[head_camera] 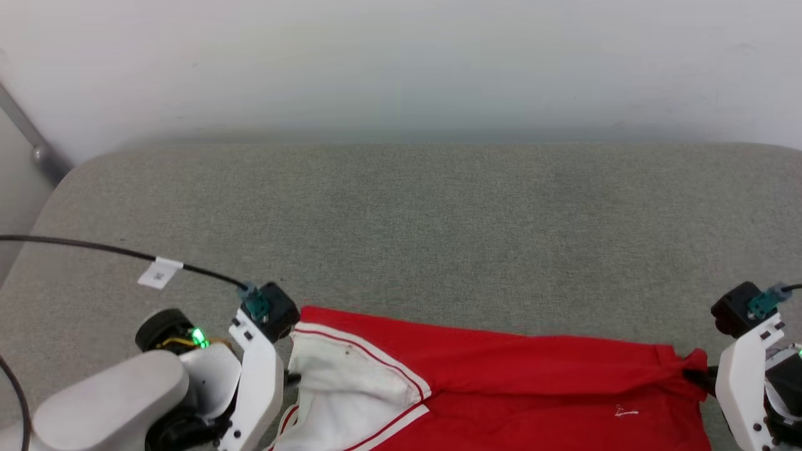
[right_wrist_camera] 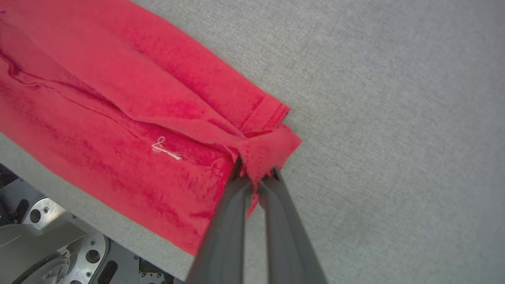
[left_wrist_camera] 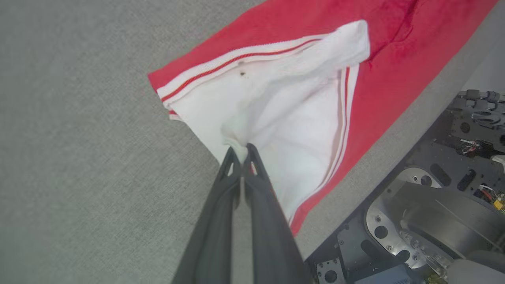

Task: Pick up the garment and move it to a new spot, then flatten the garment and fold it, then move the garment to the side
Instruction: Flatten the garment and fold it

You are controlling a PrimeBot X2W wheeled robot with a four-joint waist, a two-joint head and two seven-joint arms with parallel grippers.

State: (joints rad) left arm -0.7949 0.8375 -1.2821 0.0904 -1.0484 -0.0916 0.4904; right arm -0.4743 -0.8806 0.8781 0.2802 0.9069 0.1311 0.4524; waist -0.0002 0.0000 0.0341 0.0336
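The garment (head_camera: 501,376) is laid along the near edge of the desk (head_camera: 401,219). The left claw (left_wrist_camera: 241,152) is pinched on the white sleeve (left_wrist_camera: 284,118), and the right claw (right_wrist_camera: 256,175) on the red hem corner (right_wrist_camera: 272,146). Opposite ends are gripped, presumably so the cloth can be drawn taut for moving and flattening

The garment (head_camera: 501,376) lies along the near edge of the fabric-covered table (head_camera: 401,219), its left end at the left gripper (left_wrist_camera: 241,152), its right end at the right gripper (right_wrist_camera: 256,177), the wall (head_camera: 401,62) behind.
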